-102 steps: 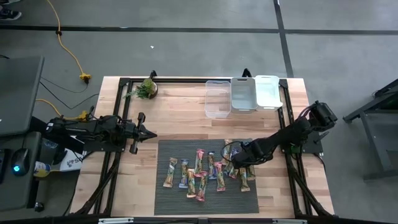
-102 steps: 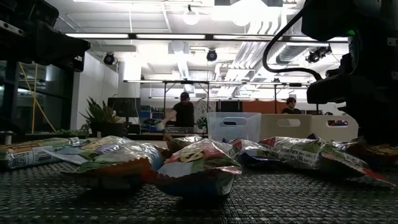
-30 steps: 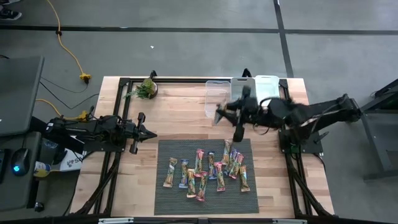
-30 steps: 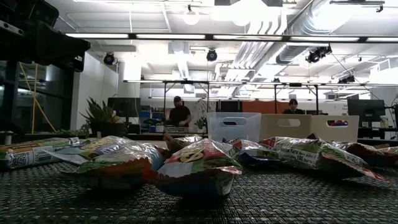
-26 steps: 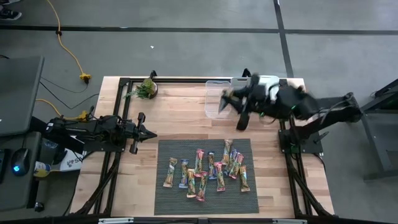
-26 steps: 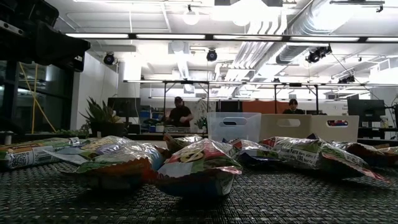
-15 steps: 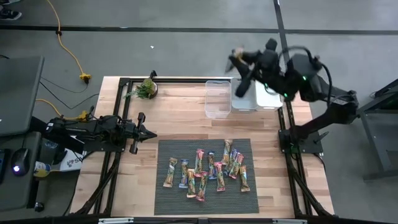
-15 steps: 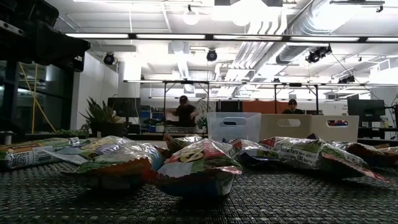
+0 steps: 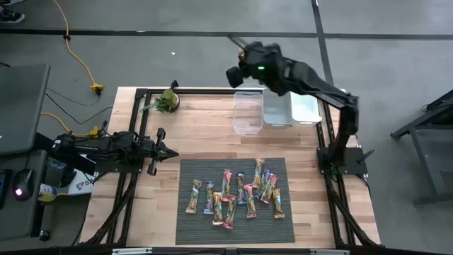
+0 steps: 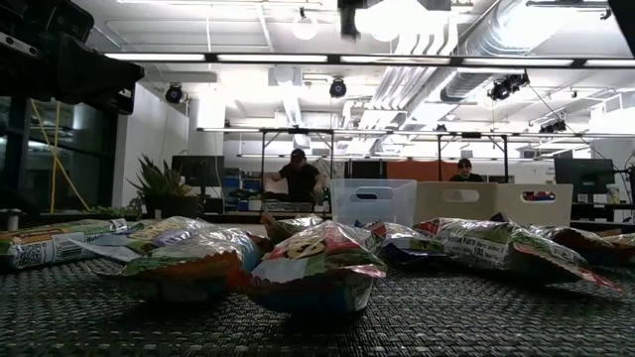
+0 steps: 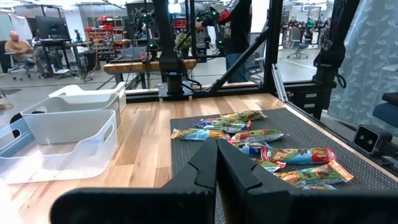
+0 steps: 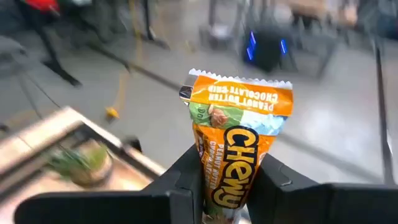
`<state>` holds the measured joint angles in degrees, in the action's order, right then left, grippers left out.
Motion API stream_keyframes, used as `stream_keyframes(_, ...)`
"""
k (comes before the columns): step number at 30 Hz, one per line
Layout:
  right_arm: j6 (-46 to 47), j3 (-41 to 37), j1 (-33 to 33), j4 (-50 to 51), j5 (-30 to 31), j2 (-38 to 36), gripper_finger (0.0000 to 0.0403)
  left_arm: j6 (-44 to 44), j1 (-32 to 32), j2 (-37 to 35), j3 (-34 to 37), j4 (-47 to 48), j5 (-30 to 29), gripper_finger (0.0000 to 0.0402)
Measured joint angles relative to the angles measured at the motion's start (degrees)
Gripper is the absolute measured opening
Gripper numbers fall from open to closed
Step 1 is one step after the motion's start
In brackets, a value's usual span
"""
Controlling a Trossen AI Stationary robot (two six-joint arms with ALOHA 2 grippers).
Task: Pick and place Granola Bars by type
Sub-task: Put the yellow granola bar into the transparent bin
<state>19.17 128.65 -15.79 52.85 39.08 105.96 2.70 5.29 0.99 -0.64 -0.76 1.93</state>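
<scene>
Several granola bars [image 9: 233, 193] in shiny wrappers lie flat on a dark mat [image 9: 191, 230] at the table's near middle, also in the left wrist view [image 11: 261, 146] and close up in the low view [image 10: 313, 260]. My right gripper [image 9: 244, 49] is raised high over the table's far edge, beyond the clear bin [image 9: 248, 113], shut on an orange granola bar [image 12: 233, 137]. My left gripper [image 9: 170, 151] waits shut at the table's left side, its fingers [image 11: 216, 163] pointing level toward the mat. My right gripper pinches the orange bar's lower part [image 12: 219, 186] between its two fingers [image 12: 186, 180], which lie one on each side. The rest of the bar sticks out past the fingertips, its crimped end [image 12: 239, 82] farthest away. The bar is lifted clear, high above the table.
Three open bins stand side by side at the far edge: the clear one, a grey one [image 9: 277, 108] and a white one [image 9: 304, 105]. A small potted plant [image 9: 166, 100] stands at the far left. Bare wood lies between mat and bins. People work in the room behind.
My right gripper has swung with the orange bar from down at the right end of the bars on the mat up and toward the far edge, then toward the left, turning as it went. It now hangs high beyond the bins. The bars on the mat have stayed put.
</scene>
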Motion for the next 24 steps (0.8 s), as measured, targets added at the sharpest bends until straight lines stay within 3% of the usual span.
stream_keyframes(6, 8.85, -8.08, -4.40, 2.30, -9.98, 2.85, 0.0074, 0.00, -0.01, 0.00, 0.00, 0.01, 0.00, 0.0001)
stream_keyframes(12, 14.34, -20.67, -7.32, 0.45, -12.64, 2.92, 0.0074, 0.00, 0.00, 0.00, 0.01, 0.01, 0.00, 0.0001)
stream_keyframes(24, 23.39, -43.38, -11.09, -18.75, -26.98, 2.92, 0.0074, 0.00, -0.01, 0.01, 0.01, 0.01, 0.00, 0.0001)
